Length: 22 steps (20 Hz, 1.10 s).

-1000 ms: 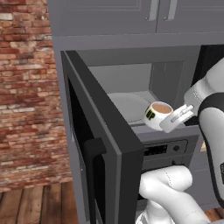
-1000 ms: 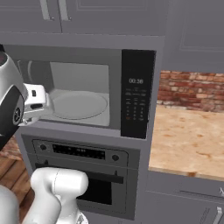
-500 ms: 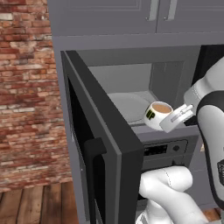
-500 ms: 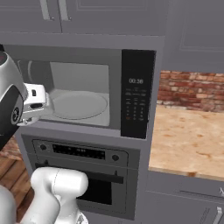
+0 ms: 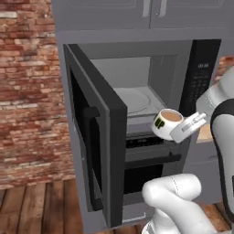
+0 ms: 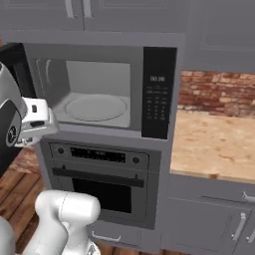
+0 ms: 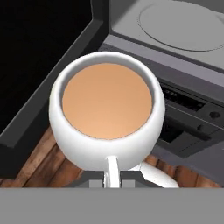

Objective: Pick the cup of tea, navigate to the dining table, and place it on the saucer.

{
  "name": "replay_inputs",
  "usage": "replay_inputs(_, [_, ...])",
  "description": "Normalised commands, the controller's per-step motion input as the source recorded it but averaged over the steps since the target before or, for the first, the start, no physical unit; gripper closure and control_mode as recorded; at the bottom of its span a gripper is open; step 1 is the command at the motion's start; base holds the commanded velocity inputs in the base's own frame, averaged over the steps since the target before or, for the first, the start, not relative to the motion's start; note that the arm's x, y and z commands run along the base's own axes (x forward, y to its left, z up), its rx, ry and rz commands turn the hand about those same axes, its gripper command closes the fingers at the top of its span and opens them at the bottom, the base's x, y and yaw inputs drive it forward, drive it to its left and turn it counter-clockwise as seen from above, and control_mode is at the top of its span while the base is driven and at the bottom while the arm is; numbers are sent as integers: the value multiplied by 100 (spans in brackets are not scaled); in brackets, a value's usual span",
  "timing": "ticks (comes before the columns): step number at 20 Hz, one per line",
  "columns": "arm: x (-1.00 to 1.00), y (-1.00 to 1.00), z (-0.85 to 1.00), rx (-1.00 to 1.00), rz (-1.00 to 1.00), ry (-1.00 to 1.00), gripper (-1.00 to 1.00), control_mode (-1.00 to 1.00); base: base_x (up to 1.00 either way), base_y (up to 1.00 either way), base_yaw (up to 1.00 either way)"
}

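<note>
In front of the open microwave (image 5: 151, 87), the claw (image 5: 187, 127) is clamped on the handle of the cup of tea (image 5: 165, 123) and holds it in the air, clear of the microwave floor and its round glass turntable (image 6: 96, 107). In the left base view the cup sits just outside the cavity, level with its lower edge and above the built-in oven (image 6: 102, 184); the black patch with yellow letters faces left, and the cup tilts slightly. In the hand view the cup of tea (image 7: 107, 109) is seen from above, its light brown liquid near the rim and its white handle running down between the claw's tips. The microwave door (image 5: 93, 132) stands swung out to the left. In the right base view a mottled beige countertop (image 6: 214, 144) lies to the right of the oven column, before a brick wall (image 6: 219, 92).
</note>
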Motion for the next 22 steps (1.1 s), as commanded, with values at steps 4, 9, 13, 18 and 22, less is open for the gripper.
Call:
replay_inputs(4, [0,0,0,0,0,0,100,100,-26,-3,-26])
replay_inputs(9, [0,0,0,0,0,0,100,100,28,1,-67])
replay_inputs(13, [0,0,0,0,0,0,100,100,13,2,-81])
replay_inputs(18, [0,0,0,0,0,0,100,100,6,5,-85])
replay_inputs(22, [0,0,0,0,0,0,100,100,8,10,-90])
